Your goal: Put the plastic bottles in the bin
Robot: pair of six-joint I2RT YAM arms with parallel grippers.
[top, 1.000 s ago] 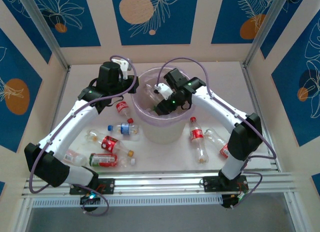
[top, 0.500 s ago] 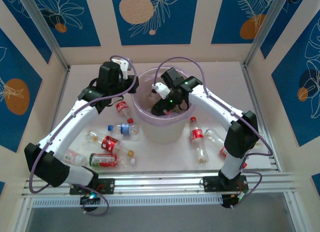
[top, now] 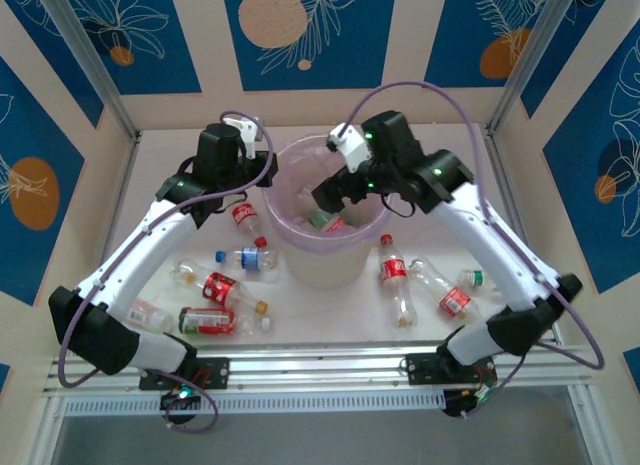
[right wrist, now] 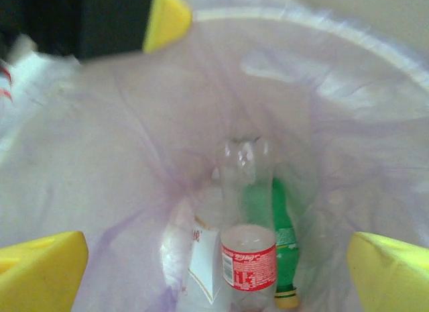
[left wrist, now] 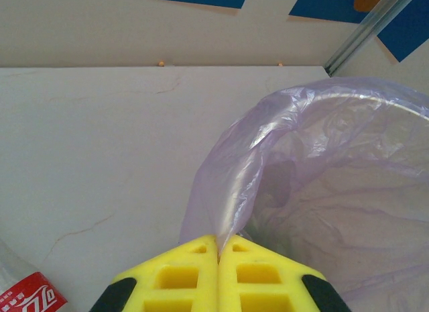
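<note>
Right gripper: jaws wide apart, yellow pads at either edge of the wrist view, nothing between them. It hangs over the mouth of the bin, pointing down into it. Below it, in the bottom of the bag liner, lie a red-labelled bottle, a green bottle beside it and at least one more clear one. Left gripper: fingertips pressed together at the bin's left rim, with a fold of the liner rising from between them, so it appears to pinch the liner. Step, as judged: a deposit by the right arm at its end, gripper empty above the bin. Next move calls for lifting clear of the rim and swinging back to the near right, where two red-labelled bottles lie on the table just beside the bin; both lie flat, so a grip across the body looks right. More bottles, among them the blue-labelled bottle, lie left of the bin. Right arm pose: elbow out near right, forearm slanting far-left, wrist tipped downward. Left arm: one long reach from the near-left base to the rim.
</note>
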